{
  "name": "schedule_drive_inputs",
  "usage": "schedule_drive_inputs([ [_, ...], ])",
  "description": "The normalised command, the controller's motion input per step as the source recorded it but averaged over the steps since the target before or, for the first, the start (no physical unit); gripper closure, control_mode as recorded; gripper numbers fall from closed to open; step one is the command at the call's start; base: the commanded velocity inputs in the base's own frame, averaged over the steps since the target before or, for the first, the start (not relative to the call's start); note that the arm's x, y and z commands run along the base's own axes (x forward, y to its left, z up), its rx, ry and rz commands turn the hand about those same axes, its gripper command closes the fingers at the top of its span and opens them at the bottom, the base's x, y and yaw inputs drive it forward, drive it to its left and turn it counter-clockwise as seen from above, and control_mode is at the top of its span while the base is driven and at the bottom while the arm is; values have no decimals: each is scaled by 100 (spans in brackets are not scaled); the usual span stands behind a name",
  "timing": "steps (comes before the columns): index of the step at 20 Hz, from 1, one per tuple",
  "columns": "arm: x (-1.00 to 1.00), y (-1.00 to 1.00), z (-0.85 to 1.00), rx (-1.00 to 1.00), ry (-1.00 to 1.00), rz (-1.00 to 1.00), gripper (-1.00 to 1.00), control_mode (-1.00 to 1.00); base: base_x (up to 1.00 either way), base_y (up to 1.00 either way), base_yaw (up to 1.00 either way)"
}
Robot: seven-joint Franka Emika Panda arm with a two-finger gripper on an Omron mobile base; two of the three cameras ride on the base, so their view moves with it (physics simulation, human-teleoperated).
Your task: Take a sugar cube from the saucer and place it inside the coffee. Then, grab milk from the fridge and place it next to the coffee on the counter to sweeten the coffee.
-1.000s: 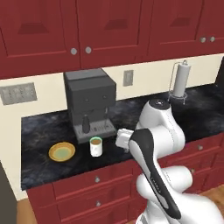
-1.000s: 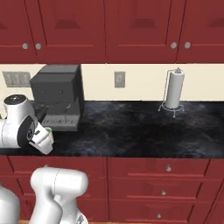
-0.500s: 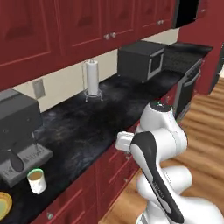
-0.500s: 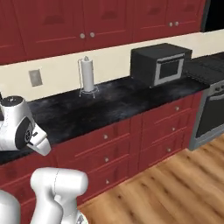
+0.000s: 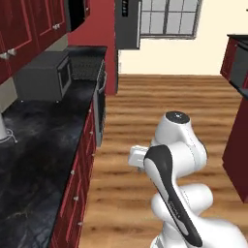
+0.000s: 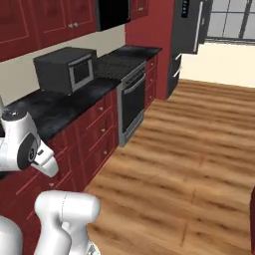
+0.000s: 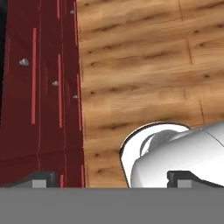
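The fridge [image 6: 187, 30] stands at the far end of the worktop [image 5: 34, 145]; the hand [image 7: 111, 179] points floorward, fingers apart.

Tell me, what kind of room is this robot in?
It's a kitchen. You can see a black counter over dark red cabinets, a microwave sitting on top, an oven built in below, and a tall black fridge at the far end.

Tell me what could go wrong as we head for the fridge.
The fridge stands past the stove, so the base could clip the cabinets lining the counter. The arm is folded with the pincer aimed at the floor, so it must swing up before reaching the handle.
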Motion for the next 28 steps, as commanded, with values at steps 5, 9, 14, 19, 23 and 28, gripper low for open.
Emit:
schedule_drive_inputs([
  [5,0,0,0,0,0,0,-100,100,58,-29,-54],
  [9,0,0,0,0,0,0,-100,100,100,-63,-23],
  [14,0,0,0,0,0,0,-100,100,100,-69,-15],
  [19,0,0,0,0,0,0,-100,100,100,-39,-8],
  [23,0,0,0,0,0,0,-100,100,100,-3,-7],
  [28,0,0,0,0,0,0,-100,100,100,0,-6],
])
